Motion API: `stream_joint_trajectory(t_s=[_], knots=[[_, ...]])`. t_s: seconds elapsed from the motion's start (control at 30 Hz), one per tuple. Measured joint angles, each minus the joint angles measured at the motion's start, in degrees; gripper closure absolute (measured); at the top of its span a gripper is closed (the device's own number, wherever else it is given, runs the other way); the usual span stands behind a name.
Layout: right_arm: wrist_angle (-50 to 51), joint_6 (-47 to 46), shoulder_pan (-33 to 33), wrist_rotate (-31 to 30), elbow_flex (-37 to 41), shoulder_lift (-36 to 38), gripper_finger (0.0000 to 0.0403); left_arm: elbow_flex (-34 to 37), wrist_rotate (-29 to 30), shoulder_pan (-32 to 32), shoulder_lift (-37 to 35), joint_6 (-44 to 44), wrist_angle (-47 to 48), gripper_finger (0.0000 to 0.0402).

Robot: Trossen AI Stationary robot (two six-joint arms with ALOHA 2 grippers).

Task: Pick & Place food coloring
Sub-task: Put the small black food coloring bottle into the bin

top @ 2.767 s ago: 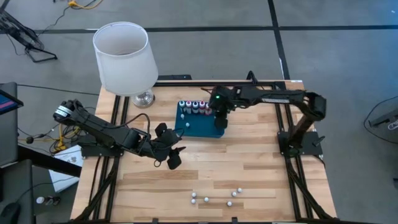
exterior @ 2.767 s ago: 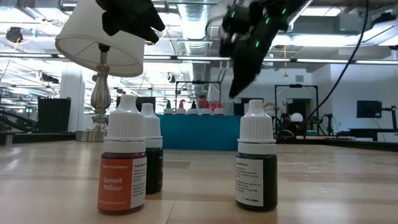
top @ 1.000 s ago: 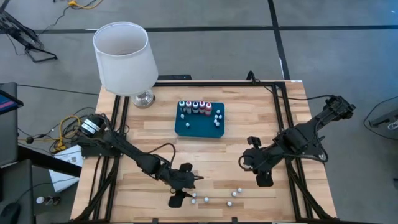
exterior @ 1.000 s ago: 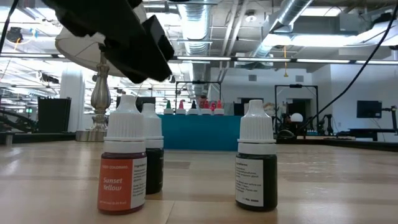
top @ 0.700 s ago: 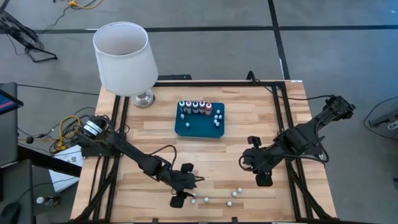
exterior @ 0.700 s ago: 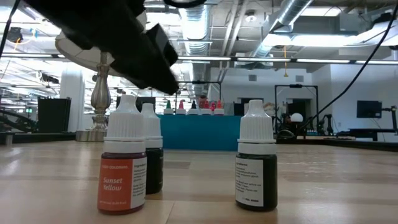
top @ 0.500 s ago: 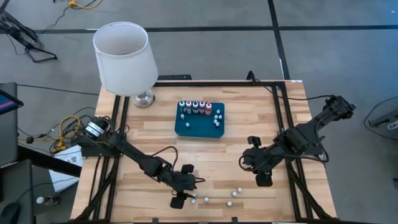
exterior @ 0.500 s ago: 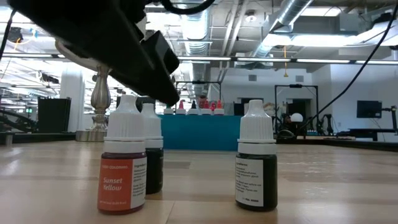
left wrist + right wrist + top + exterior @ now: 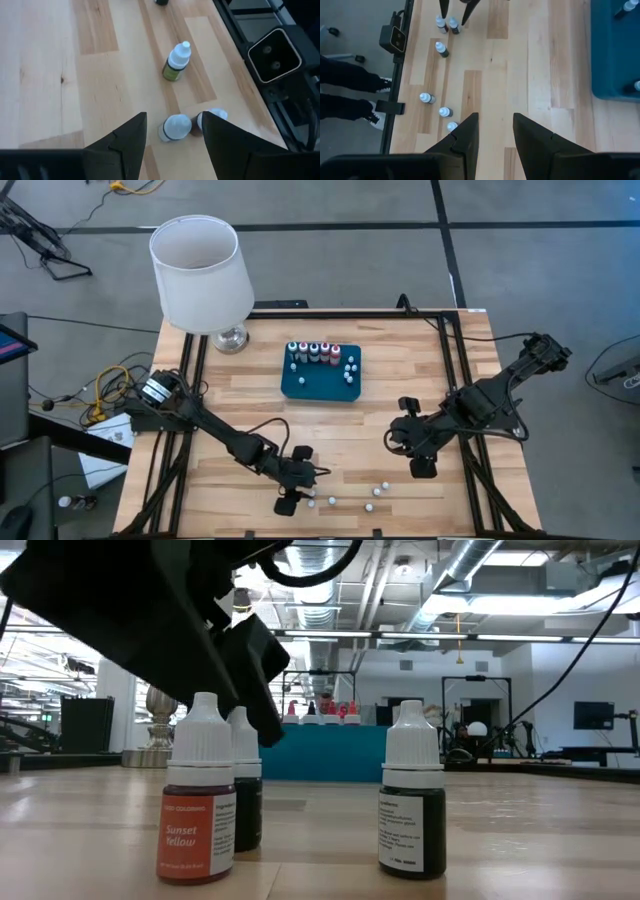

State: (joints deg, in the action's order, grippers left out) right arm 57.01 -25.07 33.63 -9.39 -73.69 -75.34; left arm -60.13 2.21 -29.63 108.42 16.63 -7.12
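Food coloring bottles (image 9: pixel 345 497) are standing loose along the near table (image 9: pixel 470 510) edge; others are sitting upright on the teal tray (image 9: pixel 320 384) mid-table. Left gripper (image 9: pixel 170 131) is hovering low over two near bottles, one (image 9: pixel 175 128) standing between its spread, empty fingers (image 9: pixel 126 138); a green bottle (image 9: pixel 176 61) is standing just beyond. Right gripper (image 9: pixel 421 463) is waiting farther right, fingers parted, holding nothing. Lamp (image 9: pixel 200 275) is standing at the far left corner.
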Motion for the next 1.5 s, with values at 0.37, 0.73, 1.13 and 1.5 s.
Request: stream_joint_trajectory(t_s=[0.37,0.73,1.13,1.5], knots=[[0.0,0.0,0.0,0.0,0.0,0.0,0.0292,0.0,0.6,0.0,0.5,-0.5,0.1,0.0219],[0.0,0.0,0.0,-1.3,0.0,0.0,0.0292,0.0,0.9,0.0,0.5,-2.7,0.1,0.0219],[0.0,0.0,0.0,-2.8,0.0,0.0,0.0292,0.4,2.7,0.0,0.5,-2.7,0.1,0.0219],[-0.1,-0.5,0.0,-2.8,0.0,0.0,0.0292,0.4,4.8,0.1,0.5,-1.5,0.5,0.0219]])
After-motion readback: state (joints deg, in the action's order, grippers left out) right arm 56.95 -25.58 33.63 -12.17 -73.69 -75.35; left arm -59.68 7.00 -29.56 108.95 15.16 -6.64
